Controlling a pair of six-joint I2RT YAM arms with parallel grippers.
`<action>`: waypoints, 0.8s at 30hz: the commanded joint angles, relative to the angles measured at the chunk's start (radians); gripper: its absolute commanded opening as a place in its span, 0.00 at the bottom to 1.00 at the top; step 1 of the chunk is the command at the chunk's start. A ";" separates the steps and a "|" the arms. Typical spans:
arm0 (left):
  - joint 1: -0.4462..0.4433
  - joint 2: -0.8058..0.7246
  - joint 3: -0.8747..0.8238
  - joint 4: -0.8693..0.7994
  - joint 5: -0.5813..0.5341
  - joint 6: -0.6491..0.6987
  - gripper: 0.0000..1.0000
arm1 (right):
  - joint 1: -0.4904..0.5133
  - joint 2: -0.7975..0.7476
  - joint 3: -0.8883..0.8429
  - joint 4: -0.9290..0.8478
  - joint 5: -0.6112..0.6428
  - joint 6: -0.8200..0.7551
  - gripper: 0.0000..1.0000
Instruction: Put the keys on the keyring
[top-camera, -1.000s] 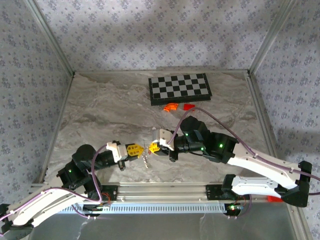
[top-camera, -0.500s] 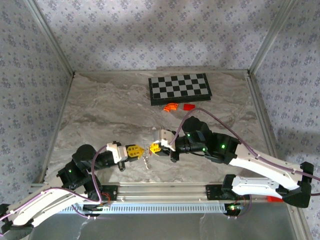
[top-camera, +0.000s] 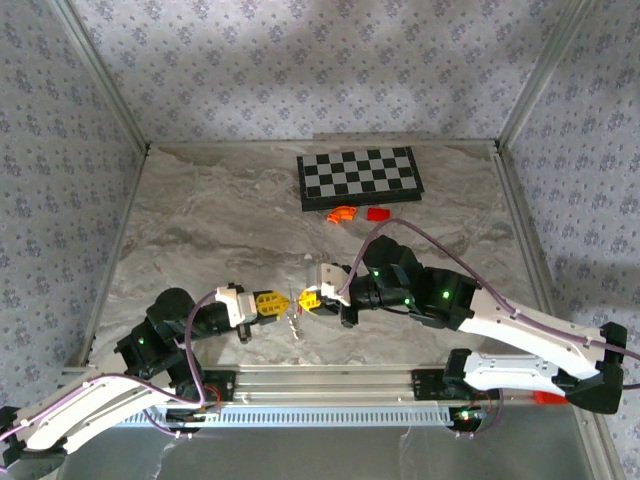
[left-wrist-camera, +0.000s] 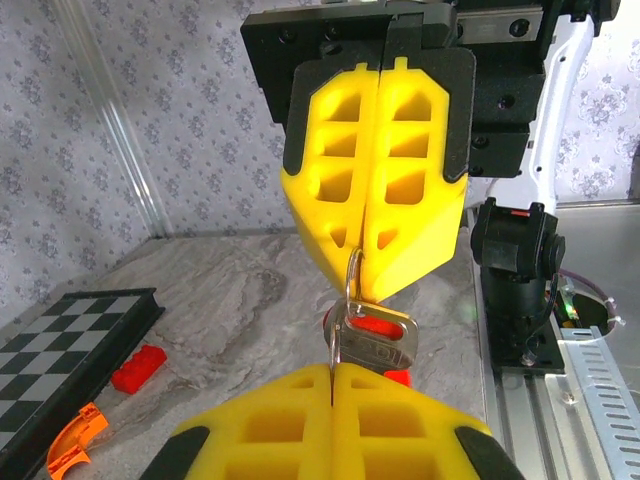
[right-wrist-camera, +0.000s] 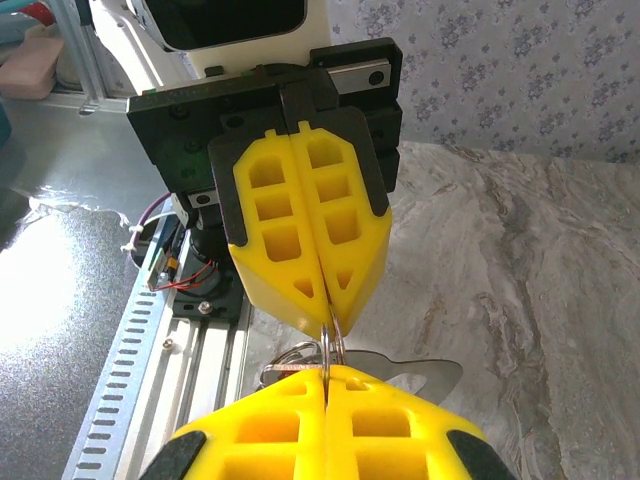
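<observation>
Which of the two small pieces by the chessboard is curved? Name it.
The orange piece, left of the pair; it bends in an arc, while the red block beside it is straight.

Your top view hangs above and behind the arm bases, looking down and forward across the whole table (top-camera: 200, 220) to the chessboard (top-camera: 360, 178) at the back. Your left wrist view sits very close, sighting along the left claw (left-wrist-camera: 332, 372) straight at the right claw (left-wrist-camera: 364, 280); the right wrist view faces back the opposite way. All three share the keyring (left-wrist-camera: 348, 310) where the tips meet
</observation>
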 joint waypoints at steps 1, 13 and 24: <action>-0.006 -0.007 0.028 0.024 0.018 0.010 0.00 | 0.007 -0.006 -0.008 -0.016 0.015 -0.023 0.00; -0.008 -0.001 0.034 0.018 0.056 0.010 0.00 | 0.010 -0.013 -0.005 -0.029 0.042 -0.033 0.00; -0.006 -0.003 0.034 0.014 0.050 0.010 0.00 | 0.011 -0.007 0.025 -0.095 0.060 -0.050 0.00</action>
